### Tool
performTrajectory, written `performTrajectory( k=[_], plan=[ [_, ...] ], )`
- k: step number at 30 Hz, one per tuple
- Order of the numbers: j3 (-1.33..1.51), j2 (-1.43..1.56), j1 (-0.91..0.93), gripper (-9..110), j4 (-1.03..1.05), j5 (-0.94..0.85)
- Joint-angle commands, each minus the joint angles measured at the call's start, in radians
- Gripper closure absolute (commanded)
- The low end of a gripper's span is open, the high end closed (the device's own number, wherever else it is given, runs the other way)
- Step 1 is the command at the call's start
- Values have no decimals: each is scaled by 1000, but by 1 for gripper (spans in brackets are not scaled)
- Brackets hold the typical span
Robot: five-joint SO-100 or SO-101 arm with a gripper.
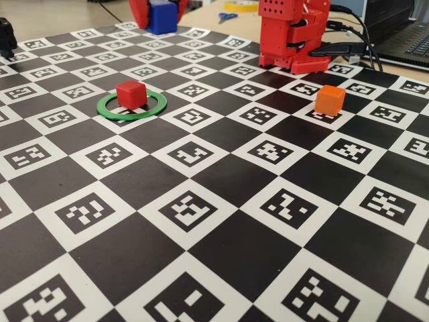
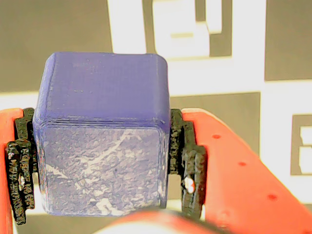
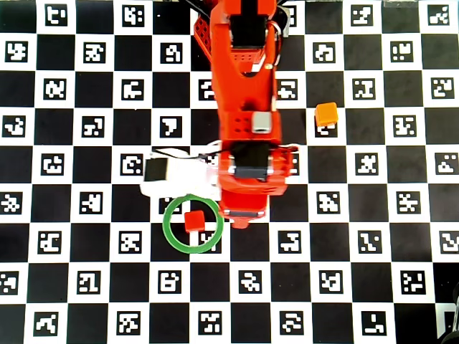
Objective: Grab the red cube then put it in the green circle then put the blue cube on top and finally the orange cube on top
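Pincer point(image 2: 102, 161) pinching blue cube point(image 2: 102, 131), black pads point(image 2: 187, 161) pressed against both side faces in wrist view, cube lifted above checkered marker board point(image 2: 58, 44). In fixed view, blue cube point(image 1: 161, 16) seen high at top edge between red fingers, clear of the board point(image 1: 221, 201). Red cube point(image 1: 131, 94) sitting inside green circle point(image 1: 107, 111), resting flat on the board, near the ring's centre in fixed view. In overhead view, red cube point(image 3: 193, 221) within green circle point(image 3: 170, 233), about at its centre, arm point(image 3: 247, 107) reaching down from top edge with its front end overlapping the ring's upper right rim; blue cube hidden under the arm there. Orange cube point(image 3: 326, 114) alone on the board to the right of the arm in overhead view, well apart from the ring. Orange cube point(image 1: 330, 99) upright on a marker square in fixed view, near arm base point(image 1: 295, 40). Scissors point(image 1: 226, 16) and tape roll point(image 1: 241, 5) on the bench beyond the board.
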Motion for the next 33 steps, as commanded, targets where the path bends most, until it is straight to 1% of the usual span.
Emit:
performTrajectory(
  k=[1,7,15,23,26,33],
  plan=[
    [-87,57,58,98,-3,-35],
    [-83,20,97,99,-15,-92],
    [-80,-34,106,100,-55,-221],
    [-46,-78,137,100,-144,-290],
    [2,-78,158,100,-207,-287],
    [103,-84,167,100,-276,-301]
  ],
)
